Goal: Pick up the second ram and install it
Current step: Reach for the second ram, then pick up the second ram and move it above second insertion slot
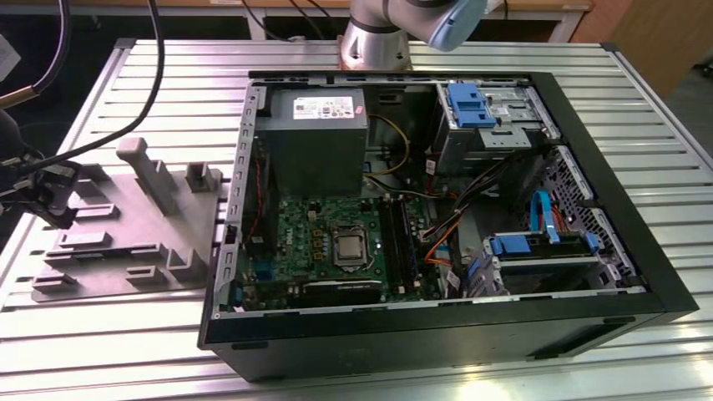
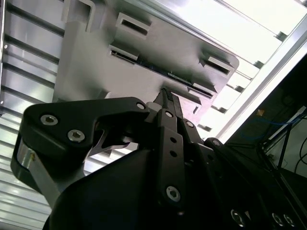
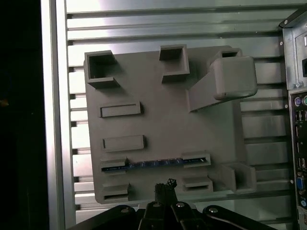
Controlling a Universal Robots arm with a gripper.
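The second ram (image 3: 154, 164) stands on edge in a slot of the grey moulded fixture (image 3: 163, 120), showing as a thin blue-green strip between two raised holders. In the second wrist view it is a thin dark line (image 2: 158, 69) across the fixture (image 2: 96, 62). My gripper (image 3: 165, 185) hovers just beside the ram, above the fixture's near edge, with its fingertips (image 2: 165, 98) together and nothing between them. In the exterior view the gripper (image 1: 42, 203) hangs over the outer side of the fixture (image 1: 134, 242), far from the open computer case (image 1: 624, 251).
The case lies open on the slatted metal table (image 1: 669, 134), with the motherboard (image 1: 334, 242), the grey power supply (image 1: 316, 125) and blue drive brackets (image 1: 468, 104) inside. Upright posts (image 1: 145, 171) rise from the fixture. Cables (image 1: 156, 67) hang at the exterior view's left.
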